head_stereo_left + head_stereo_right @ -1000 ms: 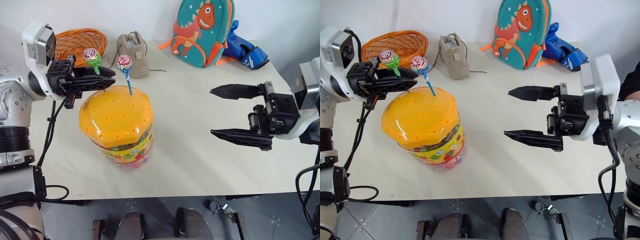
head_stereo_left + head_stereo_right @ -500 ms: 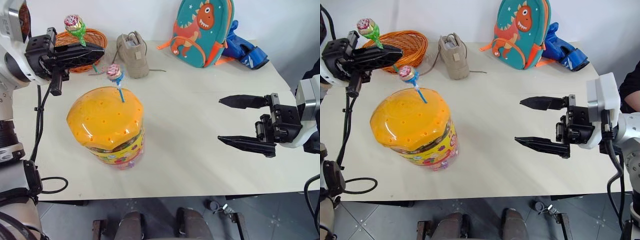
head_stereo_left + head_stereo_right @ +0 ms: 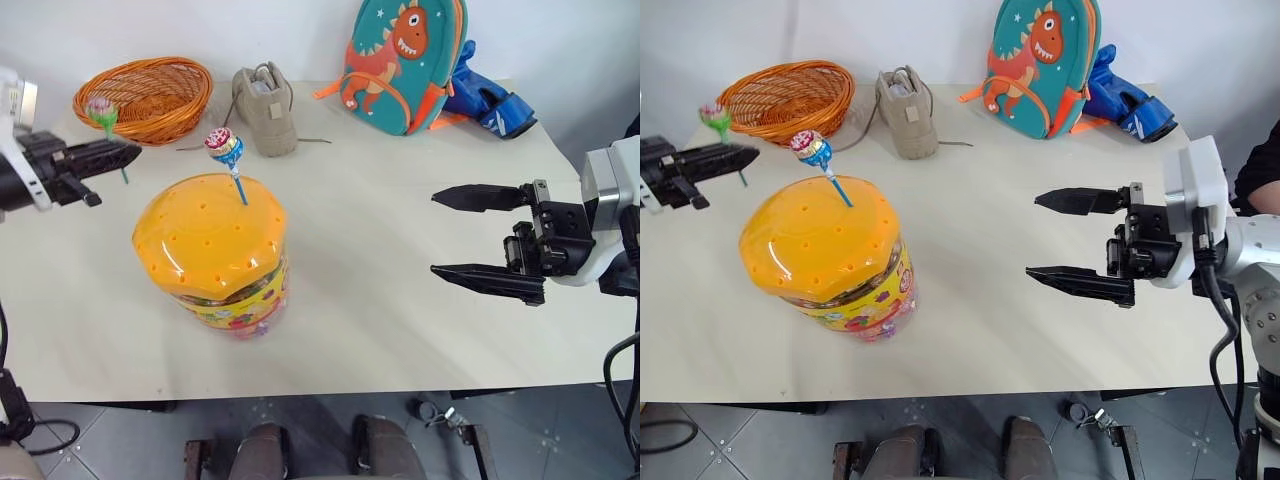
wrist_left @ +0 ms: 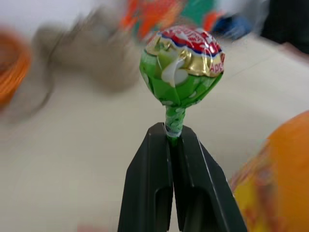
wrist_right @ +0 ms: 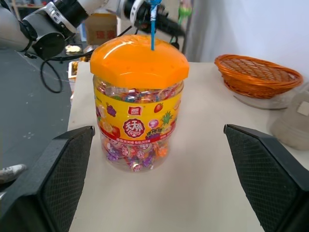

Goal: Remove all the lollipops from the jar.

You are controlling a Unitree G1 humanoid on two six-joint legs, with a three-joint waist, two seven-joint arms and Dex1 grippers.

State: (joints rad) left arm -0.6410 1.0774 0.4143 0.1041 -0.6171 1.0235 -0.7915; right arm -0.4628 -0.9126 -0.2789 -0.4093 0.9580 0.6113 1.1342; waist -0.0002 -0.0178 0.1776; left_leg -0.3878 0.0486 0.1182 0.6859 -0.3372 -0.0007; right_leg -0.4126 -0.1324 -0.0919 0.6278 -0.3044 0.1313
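Note:
The jar, a clear tub with a holed orange lid and a colourful label, stands on the left half of the table. A pink-blue lollipop on a blue stick sticks up tilted from the lid. My left gripper hovers left of the jar, apart from it, shut on the green stick of a pink-green lollipop, whose head stands above the fingertips. My right gripper is open and empty over the table's right side, pointing at the jar from some distance.
A woven orange basket sits at the back left, with a beige shoe beside it. A teal dinosaur backpack and a blue item lie at the back right. A person's dark sleeve shows at the right edge.
My left gripper carried the pink-green lollipop up off the lid, then left and down, away from the jar. The pink-blue lollipop stays in the lid. The right gripper held still.

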